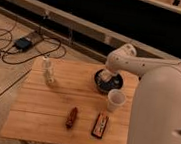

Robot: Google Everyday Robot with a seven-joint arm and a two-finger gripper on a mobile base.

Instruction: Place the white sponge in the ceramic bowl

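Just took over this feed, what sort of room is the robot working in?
Probably a lab or workshop, not a home: bare floor with loose cables, a small wooden table of test items. The gripper is down in the bowl.

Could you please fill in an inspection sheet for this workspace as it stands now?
Surface: wooden table, slatted top.
Job's things: ceramic bowl at the far right of the table; a whitish sponge shows inside it, under the gripper.
Clutter: pale bottle, white cup, small brown item, flat dark packet.
Grippers: gripper lowered into the bowl.
Cables: black cables on the floor, left.
Surroundings: dark shelving behind.
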